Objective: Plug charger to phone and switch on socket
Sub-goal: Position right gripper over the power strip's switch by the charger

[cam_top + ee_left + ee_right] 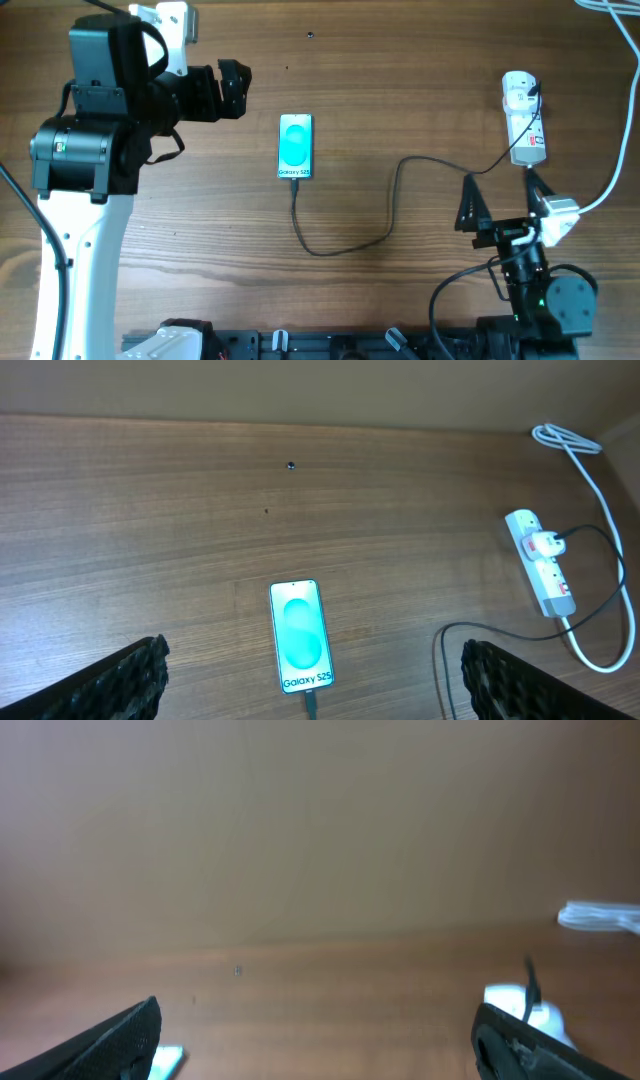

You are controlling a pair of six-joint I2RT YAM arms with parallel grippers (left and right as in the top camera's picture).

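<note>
The left claw (pixel 236 88) hangs over the table (pixel 420 70) with its fingers (pixel 125 682) spread wide and nothing between them. In its wrist view the phone (pixel 301 636) lies flat straight ahead, between the two fingers and well below them.

The phone is a small flat rectangle with a turquoise screen, a lighter oval in the middle and dark "Galaxy S25" text along its near short edge. The charger (pixel 392 210), a thin black cable, meets that same short edge. From there it loops toward the front of the table, bends back up and runs right to the socket (pixel 524 120).

The right claw (pixel 315 1010) is also wide open and empty, high over the right side of the table. From overhead it sits just beside the socket's near end.

The socket is a white oblong strip with a red mark, lying well apart from the phone. A plug (pixel 546 545) sits in it, and the black cable leaves from there. I cannot tell how its switch is set.

A thick white cord (pixel 612 530) leaves the strip's near end and curves up the right edge of the table. Part of it passes under the right claw in the overhead view. A small dark speck (pixel 291 464) lies on the wood beyond the phone.
</note>
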